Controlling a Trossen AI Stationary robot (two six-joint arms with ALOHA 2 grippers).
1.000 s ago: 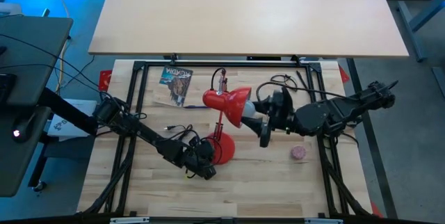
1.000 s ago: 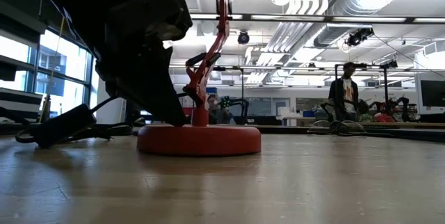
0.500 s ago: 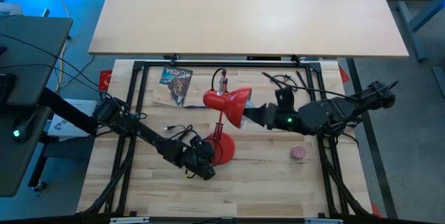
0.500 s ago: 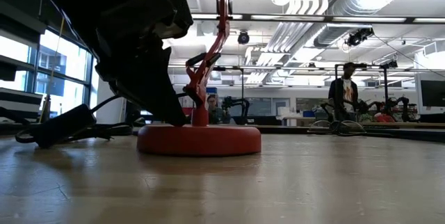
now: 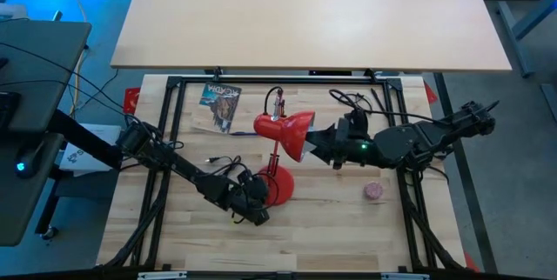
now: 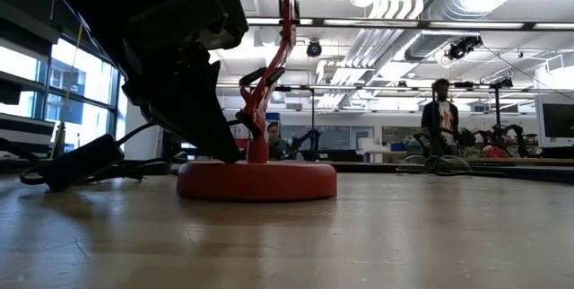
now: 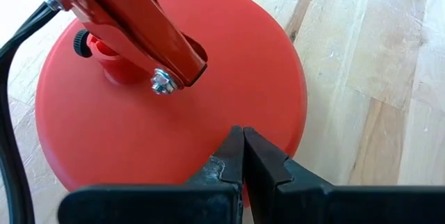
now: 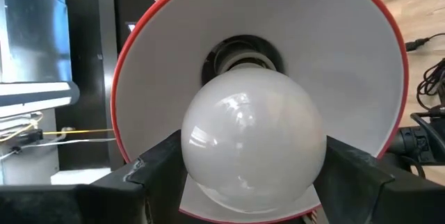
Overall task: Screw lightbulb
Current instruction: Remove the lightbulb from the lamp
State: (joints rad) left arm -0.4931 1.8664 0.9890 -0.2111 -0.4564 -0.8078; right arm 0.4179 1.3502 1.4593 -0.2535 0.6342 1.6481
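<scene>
A red desk lamp stands on the wooden table on its round base [image 5: 278,184]. Its shade [image 5: 291,132] faces the table's right side. The white lightbulb [image 8: 254,140] sits in the mouth of the shade, its neck at the socket [image 8: 242,56]. My right gripper [image 5: 325,146] is level at the shade's mouth, shut on the bulb. My left gripper [image 5: 259,212] is shut and low at the near-left side of the lamp's base, its tips on the base [image 7: 240,156]. My left gripper rests its shut fingertips [image 7: 233,147] on the top of the lamp's red base near its rim [image 7: 208,123]. It slants down from the table's near left. The base lies flat on the table. My right gripper pinches the bulb's round glass [image 8: 208,168] between its two fingers [image 8: 156,172], one on each side. It comes level from the table's right, along the bulb's axis. The bulb is lifted clear of the table, inside the shade, with its neck in the socket.
A small pink ball [image 5: 373,191] lies on the table near my right arm. A printed card [image 5: 219,104] lies at the far left and dark cables [image 5: 357,100] at the far right. A person [image 6: 440,118] stands in the room beyond.
My right gripper has rolled a good way about its own pointing line while staying at the shade's mouth, shut on the bulb. My left gripper has stayed on the lamp's base, and the lamp has not shifted.
</scene>
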